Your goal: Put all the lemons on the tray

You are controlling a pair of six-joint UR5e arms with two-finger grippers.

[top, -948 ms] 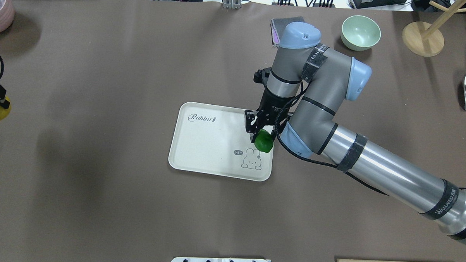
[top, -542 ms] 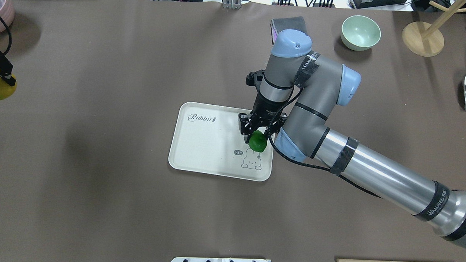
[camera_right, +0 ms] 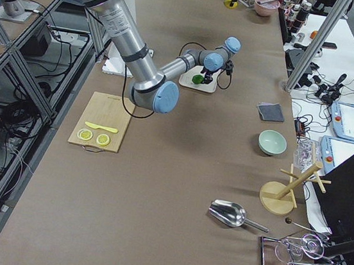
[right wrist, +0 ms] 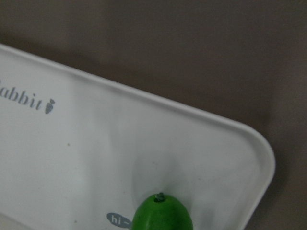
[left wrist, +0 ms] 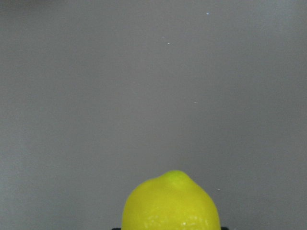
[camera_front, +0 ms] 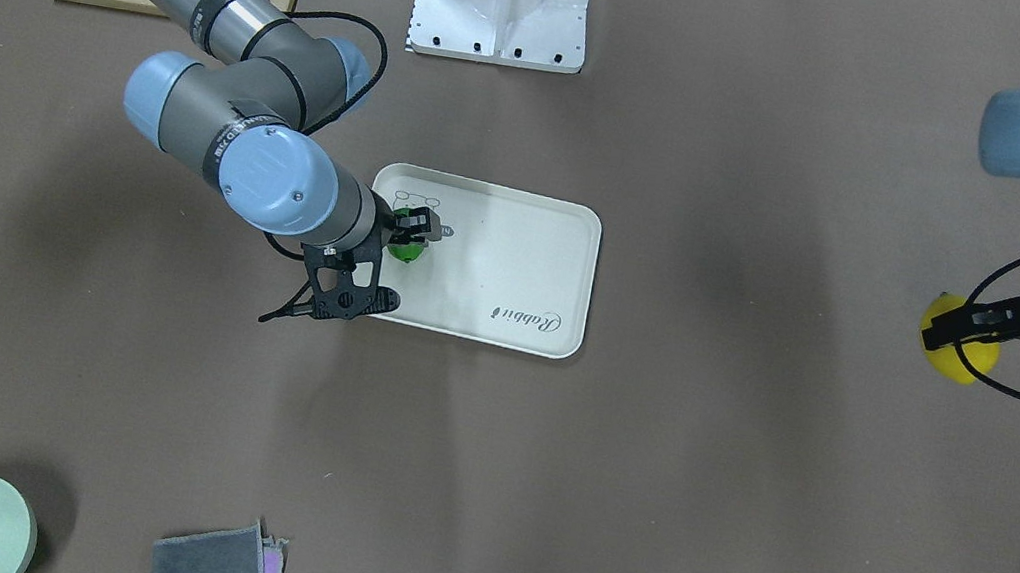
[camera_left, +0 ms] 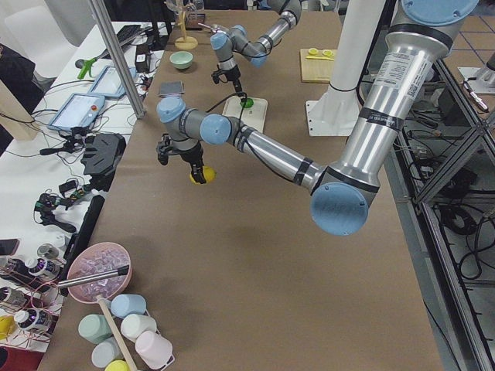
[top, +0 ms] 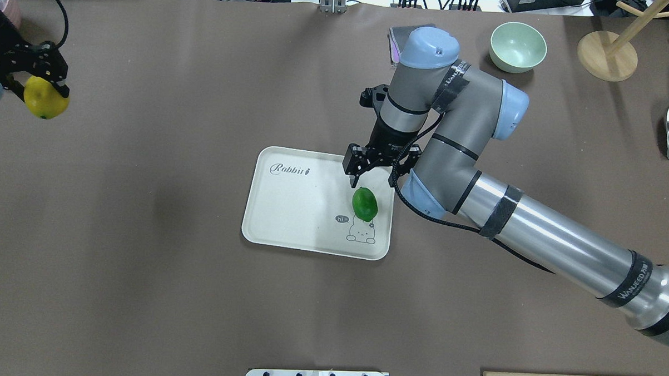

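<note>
**A:** Green lemon (top: 365,204) in the overhead view: is it free now?

**B:** Yes. Earlier the right gripper (top: 372,180) pinched it. Now the fingers stand apart just beyond it, and it lies on the tray (top: 289,208), over the head of the rabbit drawing (top: 362,233). The left gripper (top: 42,90) has moved farther along the left edge of the table (top: 144,231). It is clamped on the yellow lemon (top: 46,103), well apart from the tray.

**A:** And the front-facing view?

**B:** The right arm is bent at the elbow, with its wrist turned down over the tray's end. The left wrist points down, pinching the yellow lemon.

**A:** The side views?

**B:** From the left, the near arm stretches out with its wrist down and the yellow lemon beneath it. From the right, the green lemon sits on the tray under the near arm's wrist.

**A:** The wrist cameras?

**B:** The left one shows the yellow lemon's nub over brown table. The right one shows the green lemon's nub on the tray beside the "hi" bubble (right wrist: 117,220).
</note>
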